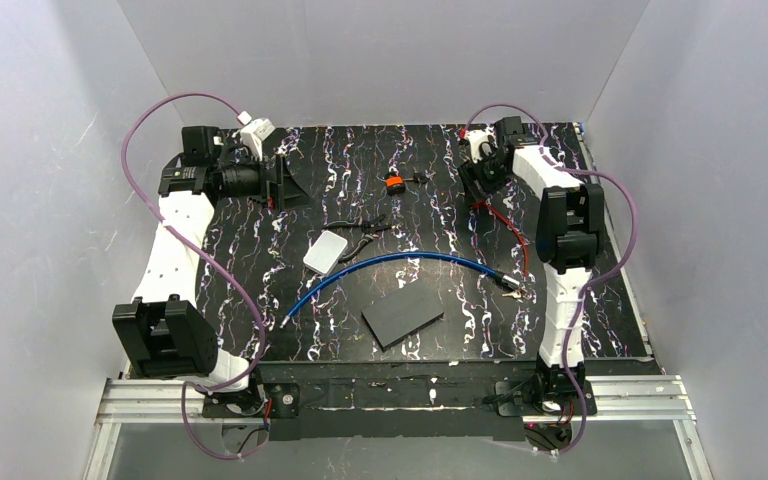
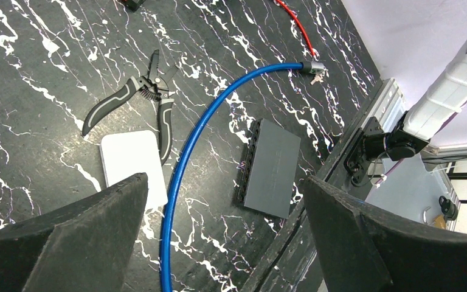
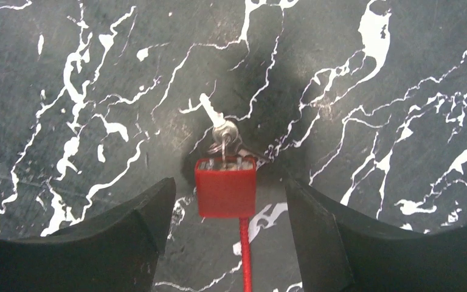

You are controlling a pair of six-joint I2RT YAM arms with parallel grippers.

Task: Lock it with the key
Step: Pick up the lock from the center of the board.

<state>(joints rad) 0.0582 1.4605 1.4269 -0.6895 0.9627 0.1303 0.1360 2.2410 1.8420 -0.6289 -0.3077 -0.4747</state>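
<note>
Hovering with jaws apart, the right hand point(image 3: 230, 182) is straddling the red block point(image 3: 225, 198), likely about to grip it.

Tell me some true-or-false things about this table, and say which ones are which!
The blue cable lock lies curved on the table. True.
The left gripper holds the pliers. False: it is open and empty; the pliers lie on the table.
The right gripper is open around the head of a red cable lock. True.
The white box rests on the grey slab. False: they lie apart, the blue cable lock between them.
</note>
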